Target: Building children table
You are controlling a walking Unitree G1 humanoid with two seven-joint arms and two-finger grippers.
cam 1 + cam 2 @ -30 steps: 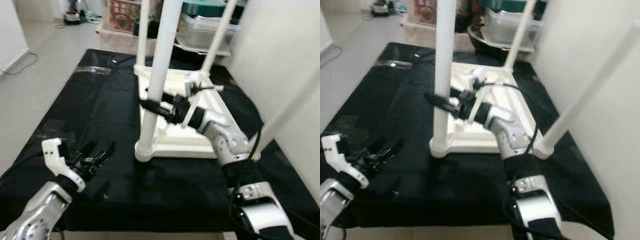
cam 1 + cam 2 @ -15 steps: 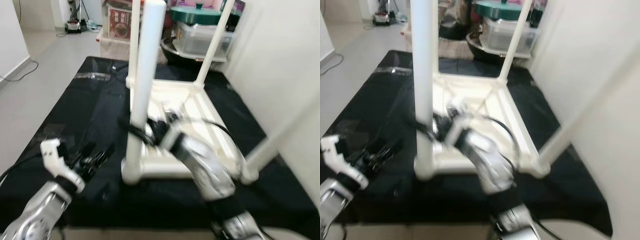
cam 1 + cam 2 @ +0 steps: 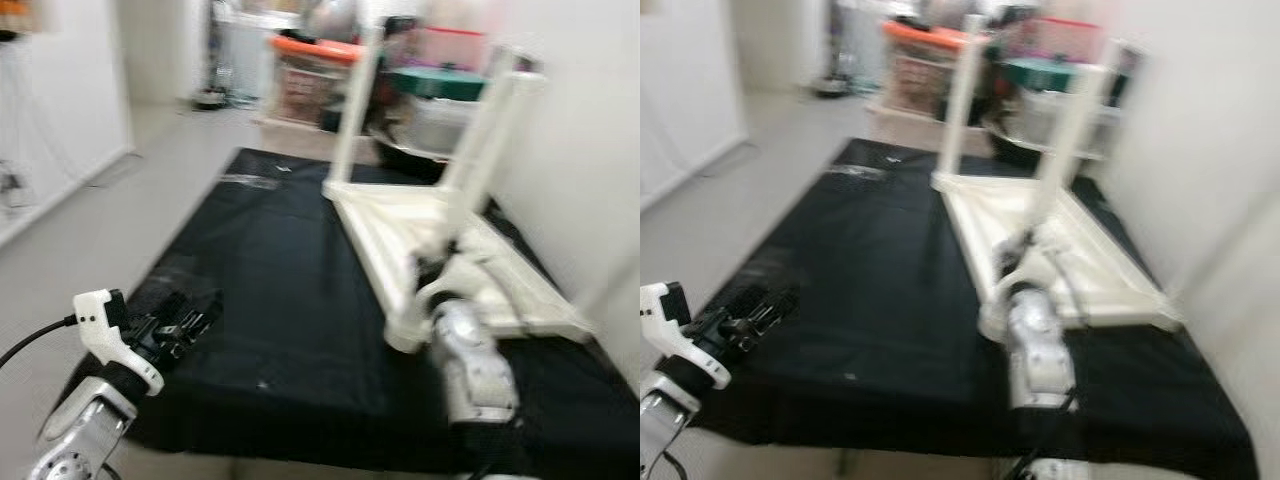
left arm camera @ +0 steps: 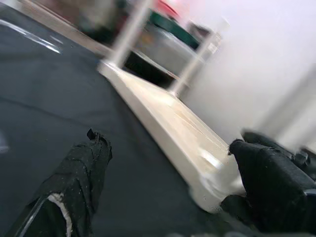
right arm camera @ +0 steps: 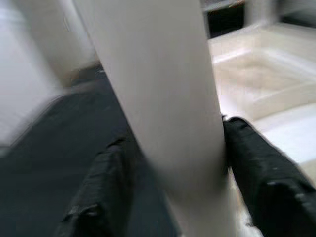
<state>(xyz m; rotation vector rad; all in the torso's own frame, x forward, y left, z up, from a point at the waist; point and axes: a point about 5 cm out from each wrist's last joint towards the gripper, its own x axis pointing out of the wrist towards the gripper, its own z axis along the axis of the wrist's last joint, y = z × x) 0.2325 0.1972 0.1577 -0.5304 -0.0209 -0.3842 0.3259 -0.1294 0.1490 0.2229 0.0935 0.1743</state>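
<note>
Here my right claw (image 5: 173, 163) was squeezed around a white table leg (image 5: 158, 98) of the upside-down table (image 3: 470, 250) on the black mat (image 3: 280, 290), and my left claw (image 3: 185, 325) hung open over the mat

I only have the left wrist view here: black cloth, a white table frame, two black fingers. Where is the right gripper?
Observer: The right gripper is at the near table leg, one finger on each side of it.
Operator: Is the table upright?
Observer: No, the table lies upside down on the black cloth, legs pointing up.
Operator: And the left gripper?
Observer: The left gripper hovers open over the cloth's near left corner, apart from the table.
</note>
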